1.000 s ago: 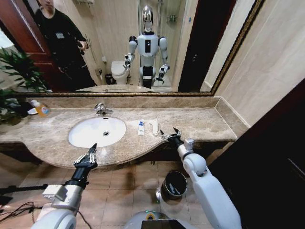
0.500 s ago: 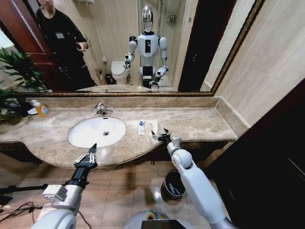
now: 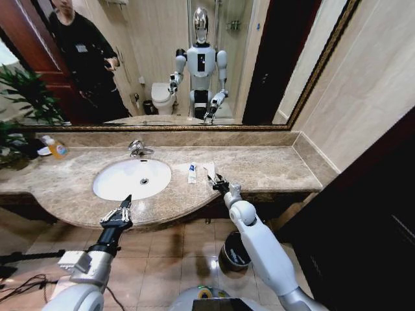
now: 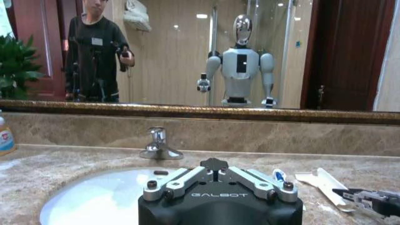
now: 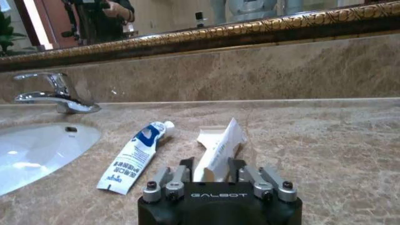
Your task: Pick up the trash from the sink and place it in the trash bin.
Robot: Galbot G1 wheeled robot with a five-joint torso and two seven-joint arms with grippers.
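A white tube with blue marks [image 3: 192, 173] and a white packet [image 3: 209, 170], pieces of the trash, lie on the marble counter just right of the sink [image 3: 104, 189]. My right gripper [image 3: 217, 183] hovers low at the packet's near end. In the right wrist view the gripper [image 5: 209, 166] is open, with the packet [image 5: 220, 145] reaching in between its fingers and the tube [image 5: 134, 157] beside it. My left gripper [image 3: 120, 212] waits closed at the counter's front edge, before the sink. The trash bin [image 3: 225, 256] stands on the floor below, partly hidden by my right arm.
A chrome faucet [image 3: 138, 148] stands behind the basin. An orange-yellow bottle [image 3: 57, 148] and a plant [image 3: 19, 97] sit at the far left of the counter. A mirror runs along the back wall, and a dark cabinet closes off the right side.
My right gripper has moved left along the counter's front edge, ending at the packet's near end. The left arm has stayed still.
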